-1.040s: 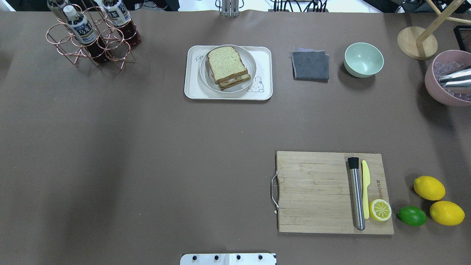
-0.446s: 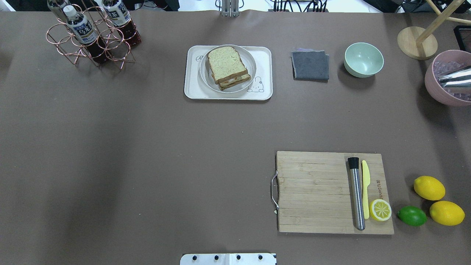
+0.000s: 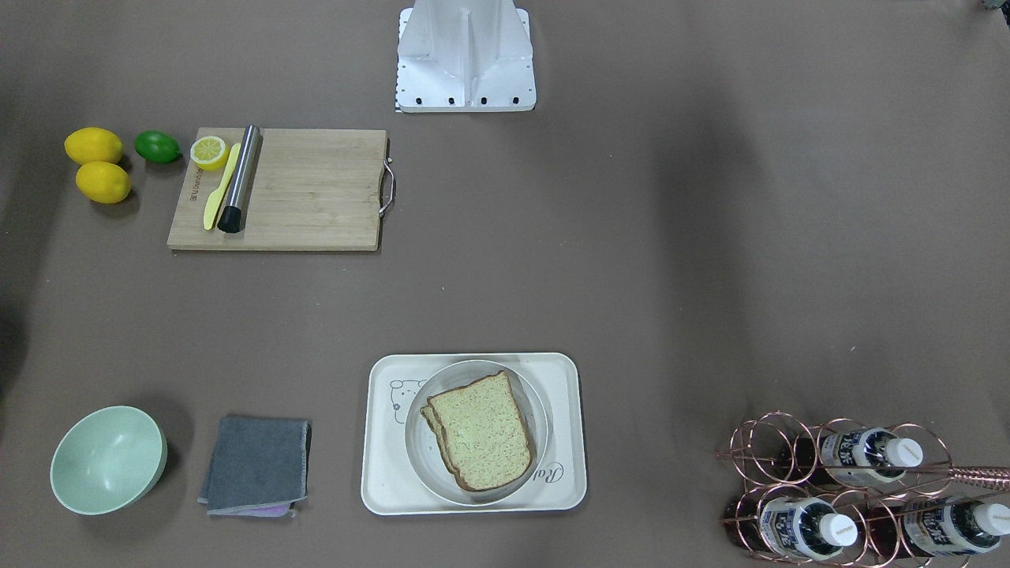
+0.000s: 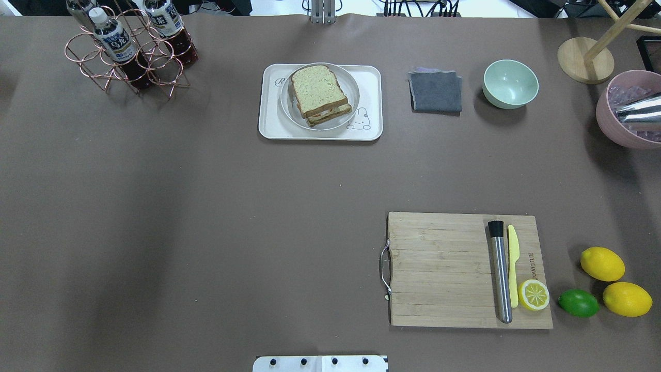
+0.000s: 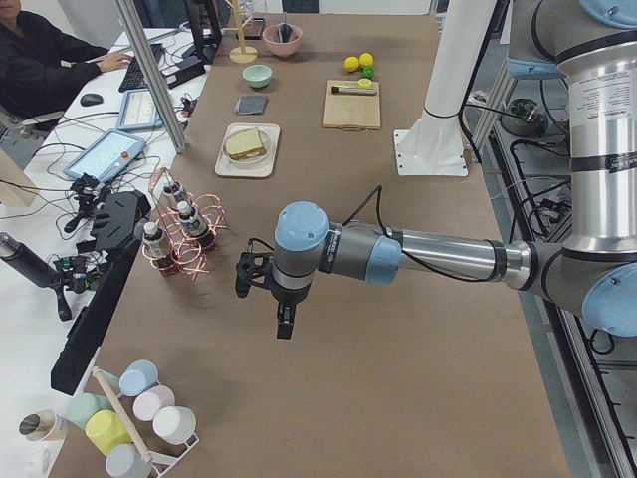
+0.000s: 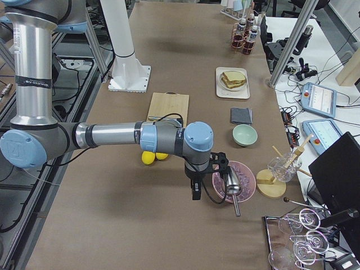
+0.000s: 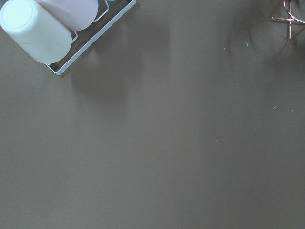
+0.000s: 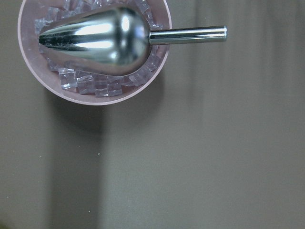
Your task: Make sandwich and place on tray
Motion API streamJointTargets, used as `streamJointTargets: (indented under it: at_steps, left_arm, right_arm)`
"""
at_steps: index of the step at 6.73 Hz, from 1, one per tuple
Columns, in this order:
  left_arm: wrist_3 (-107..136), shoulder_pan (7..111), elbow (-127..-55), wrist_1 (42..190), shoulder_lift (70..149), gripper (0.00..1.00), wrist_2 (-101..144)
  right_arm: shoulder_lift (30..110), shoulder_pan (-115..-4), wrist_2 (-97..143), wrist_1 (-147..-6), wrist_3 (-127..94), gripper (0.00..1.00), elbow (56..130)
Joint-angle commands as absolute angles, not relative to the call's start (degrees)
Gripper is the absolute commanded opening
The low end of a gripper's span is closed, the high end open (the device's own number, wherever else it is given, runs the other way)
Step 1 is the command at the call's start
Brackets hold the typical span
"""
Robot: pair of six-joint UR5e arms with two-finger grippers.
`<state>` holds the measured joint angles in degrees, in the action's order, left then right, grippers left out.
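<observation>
The sandwich point(image 4: 317, 93), two tan speckled bread slices with egg showing between them, sits on a small round pale plate point(image 4: 297, 121) on the cream tray point(image 4: 271, 103) at the table's far middle. It also shows in the front-facing view point(image 3: 481, 430) on the same tray point(image 3: 387, 473). My left gripper point(image 5: 284, 324) hangs over bare table near the bottle rack, seen only in the exterior left view, empty, but I cannot tell whether it is open or closed. My right gripper point(image 6: 196, 194) hangs beside the pink ice bowl, seen only in the exterior right view, empty, but I cannot tell whether it is open or closed.
A wooden cutting board point(image 4: 439, 268) holds a steel muddler point(image 4: 500, 268), a yellow knife and a lemon half. Two lemons and a lime point(image 4: 578, 303) lie to its right. A grey cloth point(image 4: 436, 92), green bowl point(image 4: 510, 82), pink ice bowl with scoop point(image 8: 95, 43) and bottle rack point(image 4: 124, 51) stand at the back.
</observation>
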<state>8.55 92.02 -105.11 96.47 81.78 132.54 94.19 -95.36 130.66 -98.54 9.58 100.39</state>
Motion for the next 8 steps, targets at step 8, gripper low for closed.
streamJointTargets:
  at_steps: [8]
  left_arm:
    - [8.9, 91.5, -105.2, 96.3, 82.6, 0.98, 132.7]
  right_arm:
    - [94.5, -95.4, 130.9, -98.5, 9.4, 1.00, 100.1]
